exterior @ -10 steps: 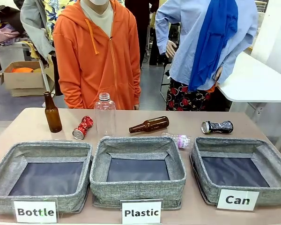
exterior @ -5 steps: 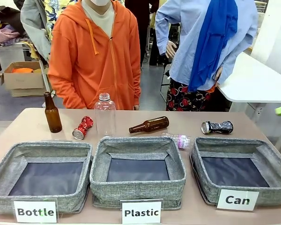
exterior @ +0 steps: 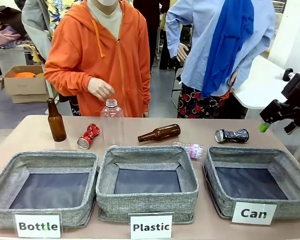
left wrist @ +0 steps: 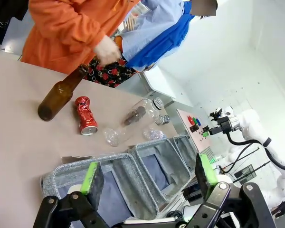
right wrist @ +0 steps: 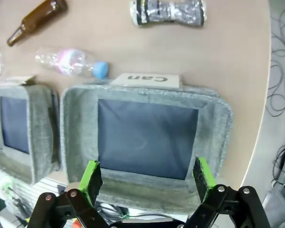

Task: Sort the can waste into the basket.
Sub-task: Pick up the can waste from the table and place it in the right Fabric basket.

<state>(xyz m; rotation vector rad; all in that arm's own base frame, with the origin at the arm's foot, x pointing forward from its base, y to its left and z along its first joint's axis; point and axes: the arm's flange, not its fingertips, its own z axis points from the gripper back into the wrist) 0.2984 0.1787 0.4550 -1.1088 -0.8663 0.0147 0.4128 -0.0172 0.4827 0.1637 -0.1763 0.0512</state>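
1. Approaching, by my judgement: no can is gripped yet, and the Can basket [right wrist: 221, 137] looks empty inside.
2. Right gripper [right wrist: 147, 175]: fingers spread wide and empty, over the basket's near wall. The black-silver can [right wrist: 168, 12] lies on the table straight ahead of them, past the basket's far rim and label.
3. Left gripper [left wrist: 148, 172]: fingers spread and empty. The red can [left wrist: 85, 115] lies well ahead of the left-hand finger, beyond a basket and just beside a brown bottle [left wrist: 61, 95].
4. Next move, as I reckon it: carry the right fingers forward past the basket and turn the wrist, since the can's length runs along the line between the fingers. Then lower astride it.
5. Count: two cans, two brown glass bottles, two clear plastic bottles, three baskets.
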